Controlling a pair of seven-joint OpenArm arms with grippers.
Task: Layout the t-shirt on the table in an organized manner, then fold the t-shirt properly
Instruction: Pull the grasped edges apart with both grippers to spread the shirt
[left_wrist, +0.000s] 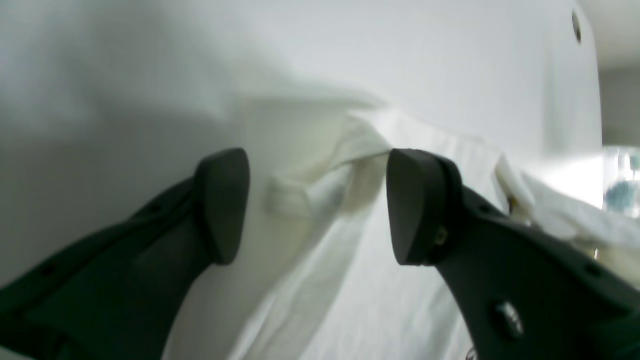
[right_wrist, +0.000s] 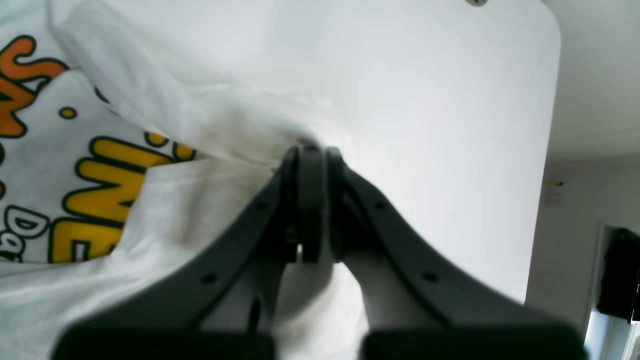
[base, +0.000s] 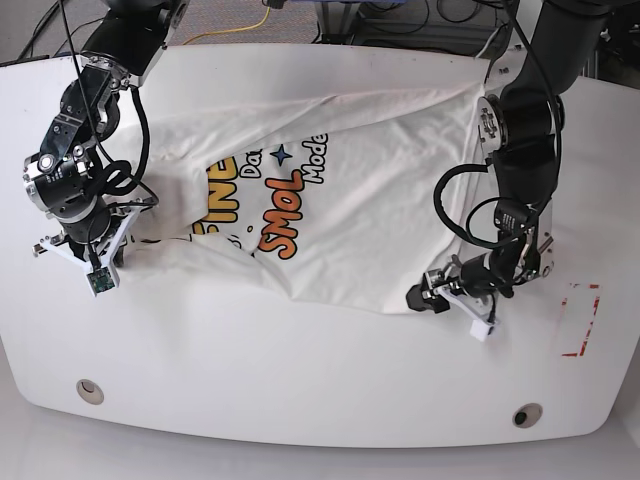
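Note:
The white t-shirt (base: 380, 200) lies spread and creased across the table (base: 300, 380), with its blue, yellow and orange print (base: 270, 190) facing up. My left gripper (base: 432, 292) stands open at the shirt's near right corner. In the left wrist view its two dark fingers (left_wrist: 222, 205) are wide apart, and a folded hem of the t-shirt (left_wrist: 350, 280) lies on the table between them, touching neither. My right gripper (right_wrist: 310, 155) is shut on a bunched edge of the t-shirt (right_wrist: 50, 150). The base view shows that right gripper (base: 128, 232) at the shirt's left side.
A red tape rectangle (base: 580, 320) marks the table at the right. Two round grommet holes (base: 90, 390) (base: 527, 415) sit near the front edge. Cables and dark equipment lie beyond the far edge. The table's curved edge (right_wrist: 550, 100) runs close to the right gripper.

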